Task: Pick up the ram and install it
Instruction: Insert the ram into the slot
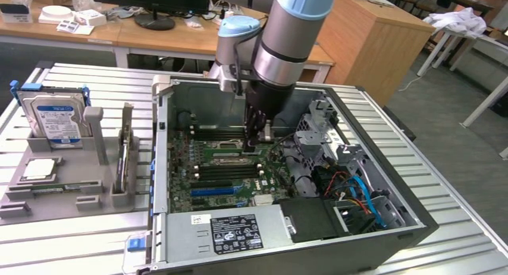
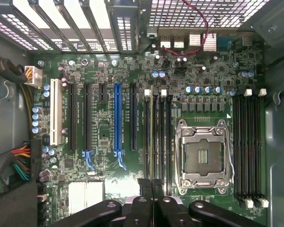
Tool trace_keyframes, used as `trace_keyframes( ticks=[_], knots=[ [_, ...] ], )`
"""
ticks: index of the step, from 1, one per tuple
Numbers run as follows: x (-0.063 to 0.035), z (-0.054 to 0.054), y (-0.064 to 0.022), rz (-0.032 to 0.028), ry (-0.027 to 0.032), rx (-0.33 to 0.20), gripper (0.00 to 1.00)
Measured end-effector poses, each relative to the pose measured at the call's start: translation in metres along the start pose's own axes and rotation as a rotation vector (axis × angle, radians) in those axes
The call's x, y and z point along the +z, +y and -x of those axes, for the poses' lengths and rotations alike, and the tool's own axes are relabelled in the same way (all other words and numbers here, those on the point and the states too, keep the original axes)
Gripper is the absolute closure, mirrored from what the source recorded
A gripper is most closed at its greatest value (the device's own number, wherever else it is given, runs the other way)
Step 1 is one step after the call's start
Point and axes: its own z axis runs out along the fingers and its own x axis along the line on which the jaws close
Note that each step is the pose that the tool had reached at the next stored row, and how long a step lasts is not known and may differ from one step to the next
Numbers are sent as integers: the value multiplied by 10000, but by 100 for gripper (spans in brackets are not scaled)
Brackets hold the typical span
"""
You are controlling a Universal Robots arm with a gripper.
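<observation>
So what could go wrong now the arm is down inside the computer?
The ram lies along the memory slots, with the shut end effector at its end. If it's slightly off its slot, pushing might bend it. The processor socket sits right beside it and could get bumped. Cables inside the case might snag the arm.

I am watching my arm showing silver-grey tubes, pale blue joint caps and a black wrist; the black end effector is showing rounded links with round pivot pins.
</observation>
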Motion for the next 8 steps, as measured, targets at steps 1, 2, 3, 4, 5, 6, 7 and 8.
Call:
trace_keyframes(
  ticks=[1, 2, 3, 4, 5, 6, 7, 8],
  knots=[
    [0, 0, -9, 0, 1, 1, 89],
    [1, 0, -19, -1, 1, 1, 89],
    [1, 0, -28, -1, 0, 1, 89],
    [1, 0, -33, 0, 1, 0, 89],
    [1, 0, -33, 1, 2, 1, 89],
    [1, 0, -33, 0, 2, 2, 89],
    [1, 0, -33, 0, 1, 1, 89],
    [1, 1, -33, 0, 1, 2, 89]
  ],
)
